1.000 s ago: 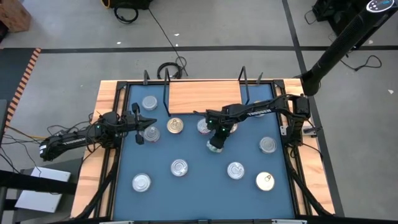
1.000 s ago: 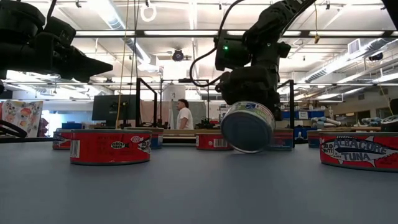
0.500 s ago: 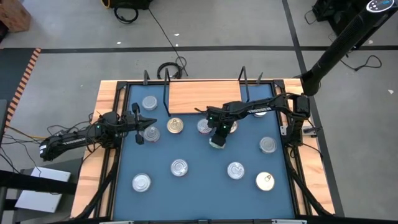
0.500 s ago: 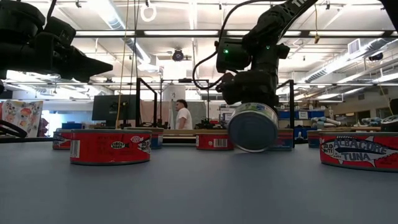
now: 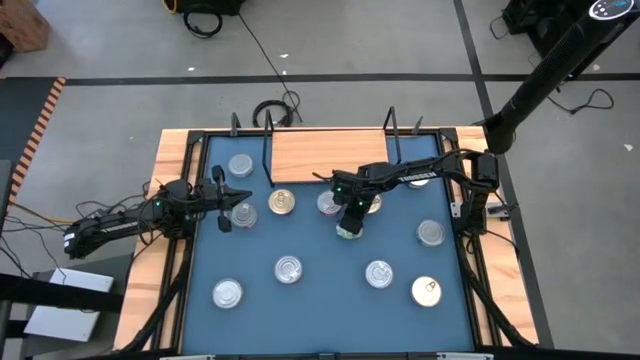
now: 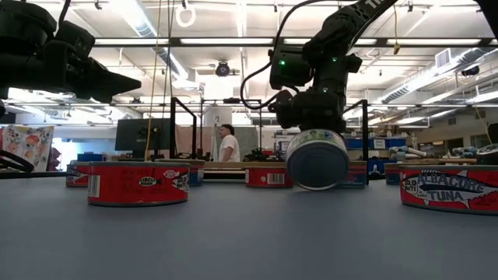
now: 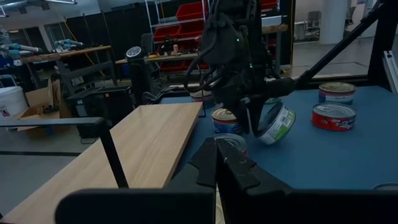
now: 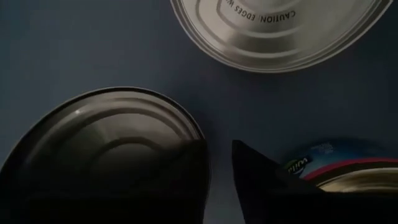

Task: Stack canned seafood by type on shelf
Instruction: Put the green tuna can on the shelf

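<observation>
The left gripper (image 5: 222,203) hovered at the left side of the blue mat (image 5: 320,290), its fingers pressed together on nothing, just beside a silver-topped tin (image 5: 243,214); another silver tin (image 5: 240,165) lay behind it, near the shelf's left wire upright; a gold-topped tin (image 5: 282,202) sat just in front of the shelf (image 5: 325,155), the bare wooden board at the mat's far edge; a silver tin (image 5: 288,269) lay nearer the front; the right gripper (image 5: 349,222) hung over mid-mat with a tilted tin (image 6: 317,158) between its fingers, though whether they pinched it or had loosened could not be told; the tin's lower rim sat at the mat, close beside a red-sided tin (image 7: 226,120); further right lay silver tins (image 5: 379,273) and (image 5: 430,233), and a gold one (image 5: 427,291) by the front right corner.
</observation>
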Controlling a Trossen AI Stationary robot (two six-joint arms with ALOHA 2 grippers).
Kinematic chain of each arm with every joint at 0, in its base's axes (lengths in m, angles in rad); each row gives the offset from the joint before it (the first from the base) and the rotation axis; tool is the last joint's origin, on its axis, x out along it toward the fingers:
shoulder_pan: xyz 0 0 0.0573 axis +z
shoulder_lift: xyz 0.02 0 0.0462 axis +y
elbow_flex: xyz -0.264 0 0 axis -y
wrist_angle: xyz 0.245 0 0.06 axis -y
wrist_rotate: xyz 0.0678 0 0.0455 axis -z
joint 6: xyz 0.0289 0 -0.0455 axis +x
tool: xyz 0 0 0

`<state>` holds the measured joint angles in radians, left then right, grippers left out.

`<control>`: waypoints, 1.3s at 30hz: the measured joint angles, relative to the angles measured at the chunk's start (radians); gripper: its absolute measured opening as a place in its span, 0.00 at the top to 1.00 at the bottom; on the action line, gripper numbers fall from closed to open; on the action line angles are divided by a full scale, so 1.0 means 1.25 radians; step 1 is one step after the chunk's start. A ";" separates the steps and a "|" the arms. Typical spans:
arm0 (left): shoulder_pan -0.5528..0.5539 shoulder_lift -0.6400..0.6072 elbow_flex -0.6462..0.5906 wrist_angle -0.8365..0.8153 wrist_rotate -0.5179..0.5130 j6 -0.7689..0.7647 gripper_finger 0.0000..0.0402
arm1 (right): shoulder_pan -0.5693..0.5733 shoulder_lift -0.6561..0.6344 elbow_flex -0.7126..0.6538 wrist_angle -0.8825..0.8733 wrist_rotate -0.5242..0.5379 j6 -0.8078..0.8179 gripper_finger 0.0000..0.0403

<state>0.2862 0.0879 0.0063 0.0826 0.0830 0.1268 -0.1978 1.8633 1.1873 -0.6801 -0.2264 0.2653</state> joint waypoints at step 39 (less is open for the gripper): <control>0.000 0.000 0.000 0.000 0.000 0.000 0.99 | 0.057 0.001 0.020 0.012 0.033 0.045 0.72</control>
<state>0.2863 0.0883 0.0065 0.0830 0.0826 0.1265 -0.1262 1.8645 1.2127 -0.6653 -0.1849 0.3213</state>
